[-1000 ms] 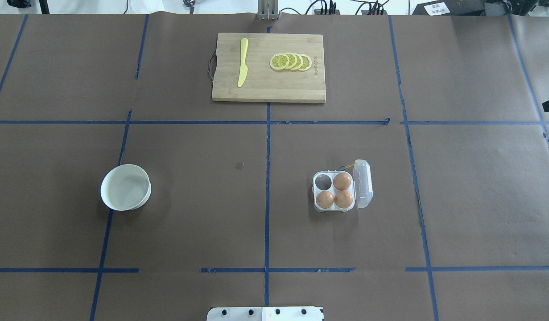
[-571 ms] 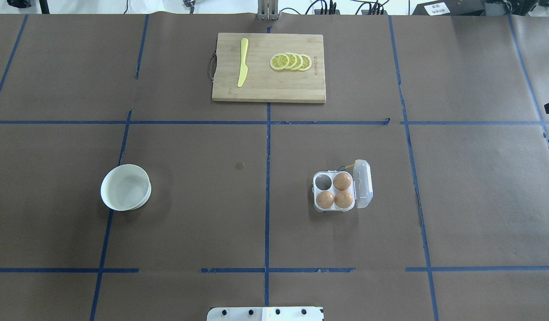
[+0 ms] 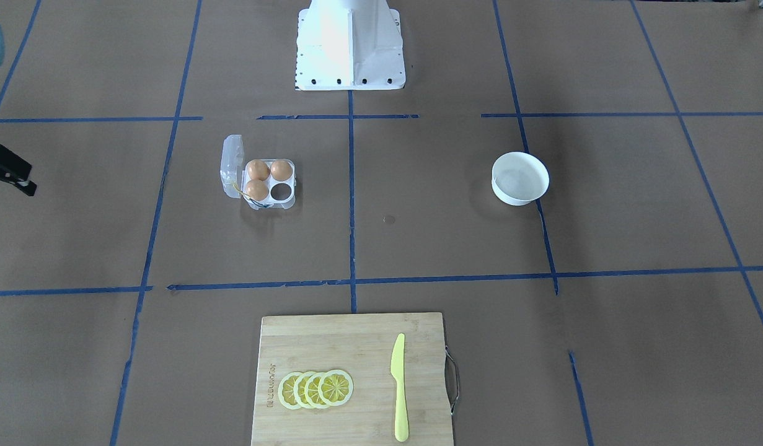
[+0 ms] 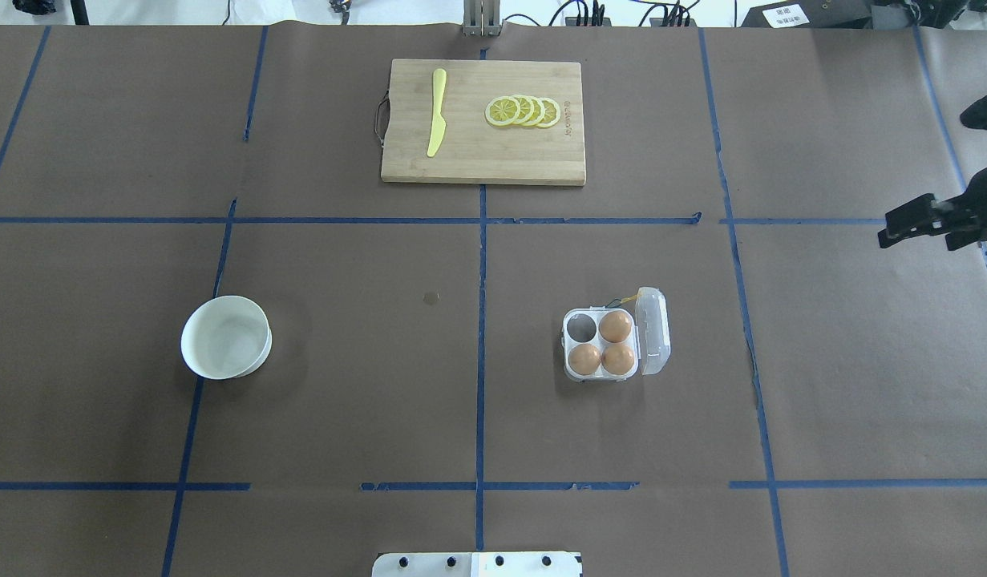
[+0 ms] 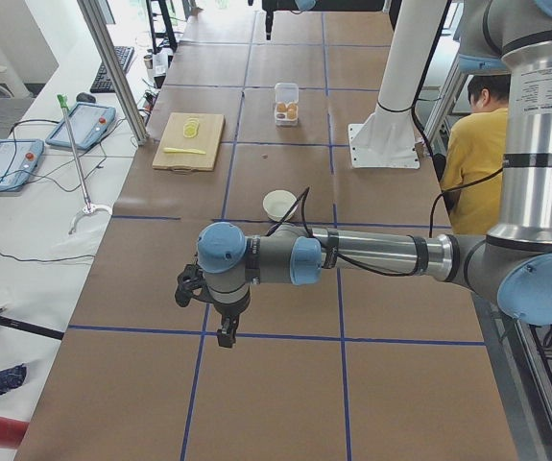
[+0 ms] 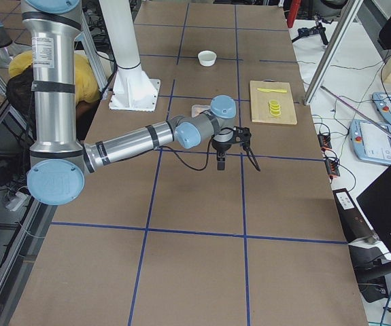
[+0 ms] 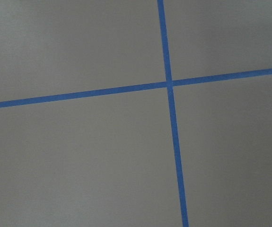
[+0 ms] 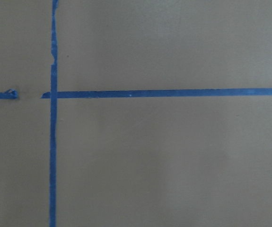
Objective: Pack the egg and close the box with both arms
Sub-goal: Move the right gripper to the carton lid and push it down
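Right tool (image 6: 236, 159) hangs spread and empty; the left tool is empty too, but whether it is spread you cannot tell. Your box (image 4: 600, 343), right of centre overhead, holds 3 eggs (image 4: 616, 326), 1 cup (image 4: 580, 326) bare, lid (image 4: 653, 330) open: packing, closing remain.

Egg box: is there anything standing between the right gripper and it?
Nothing visible does. Between the right gripper and the egg box there is only bare table.

Brown paper covers the worktop (image 4: 341, 401), marked into a grid with blue tape (image 4: 481, 264). A white bench (image 5: 26, 230) alongside holds pendants (image 5: 82, 125) beside an aluminium post (image 5: 112, 67); an operator in yellow (image 5: 472, 134) sits beyond.
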Controlling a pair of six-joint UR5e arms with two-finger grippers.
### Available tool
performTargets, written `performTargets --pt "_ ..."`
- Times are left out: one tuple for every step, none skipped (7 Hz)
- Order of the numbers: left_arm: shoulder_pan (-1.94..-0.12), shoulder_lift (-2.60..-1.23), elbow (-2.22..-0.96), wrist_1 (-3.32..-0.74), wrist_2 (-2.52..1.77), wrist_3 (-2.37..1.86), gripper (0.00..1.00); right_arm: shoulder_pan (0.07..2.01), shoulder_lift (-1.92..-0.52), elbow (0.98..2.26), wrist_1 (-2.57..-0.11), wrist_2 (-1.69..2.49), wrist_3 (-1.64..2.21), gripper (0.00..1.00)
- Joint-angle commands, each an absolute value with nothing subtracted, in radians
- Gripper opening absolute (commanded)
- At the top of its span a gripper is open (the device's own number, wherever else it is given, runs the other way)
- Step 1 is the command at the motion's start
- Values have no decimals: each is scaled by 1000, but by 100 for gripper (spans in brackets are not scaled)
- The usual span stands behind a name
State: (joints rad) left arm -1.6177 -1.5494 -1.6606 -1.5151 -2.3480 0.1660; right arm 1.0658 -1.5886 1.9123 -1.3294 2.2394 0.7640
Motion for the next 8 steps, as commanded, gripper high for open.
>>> performTargets --pt "-1617 -1557 -1664 -1517 -2352 169 100 842 -1574 1922 -1153 2134 1077 100" --pt "-1617 -1557 -1667 -1523 -2353 169 100 765 -1536 1925 -1116 2105 1169 100" --pt "-1617 -1557 -1670 -1523 -2353 170 100 706 -1490 1930 -1100 2083 1252 100" --pt "-1617 -1555 -1678 -1523 -2353 170 100 648 -1424 1930 -1095 2036 1322 100" --pt "-1617 -1555 -1680 -1523 -2353 170 100 634 -1361 1930 -1095 2026 1388 100" --pt "-1617 -1557 -1680 -1523 -2353 170 100 635 -1332 1937 -1095 2028 1406 100" --pt "-1617 -1557 -1678 -1525 -2353 170 100 638 -1335 1936 -1110 2032 1404 100" --pt "-1617 -1557 -1680 -1525 -2353 170 100 673 -1341 1933 -1180 2034 1391 100"
